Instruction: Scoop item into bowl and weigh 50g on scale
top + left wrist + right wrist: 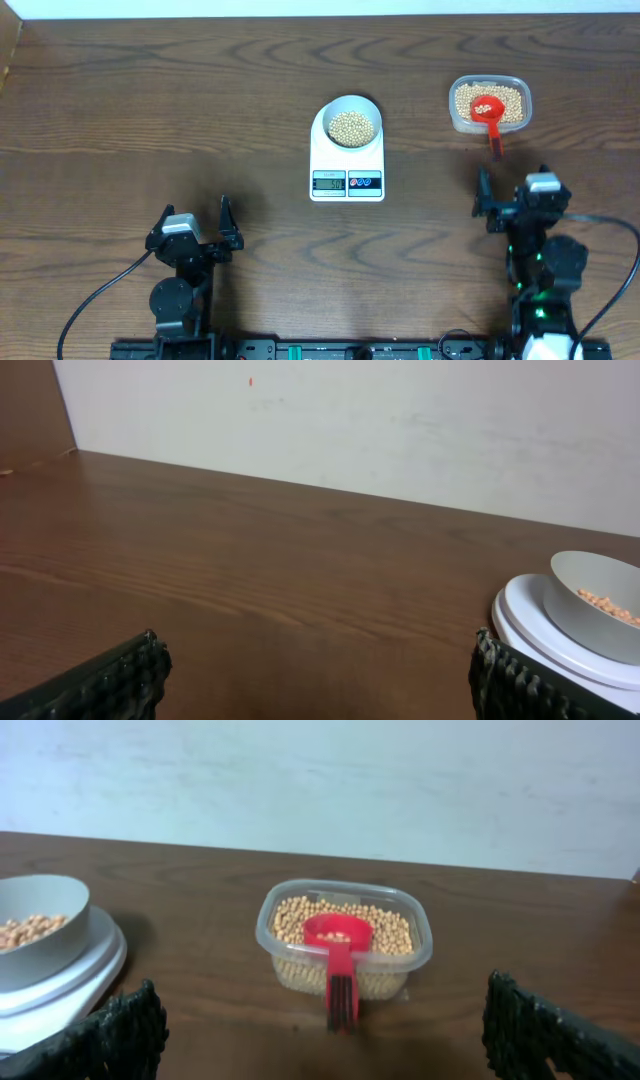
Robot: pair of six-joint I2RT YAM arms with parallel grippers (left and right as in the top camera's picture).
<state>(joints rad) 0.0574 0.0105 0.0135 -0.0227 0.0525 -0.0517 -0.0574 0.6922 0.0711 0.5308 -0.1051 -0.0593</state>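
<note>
The pale bowl [351, 122] holds tan beans [350, 127] and sits on the white scale [347, 183] at the table's middle. It also shows in the left wrist view [590, 600] and the right wrist view [35, 935]. A clear tub [489, 104] of beans at the right holds a red scoop [491, 118], its handle over the near rim [341, 982]. My left gripper [196, 225] is open and empty at the near left. My right gripper [512, 190] is open and empty, just short of the scoop's handle.
The table's left edge [8, 62] and a pale wall behind the far edge [400, 420] bound the space. Bare dark wood lies between both grippers and the scale.
</note>
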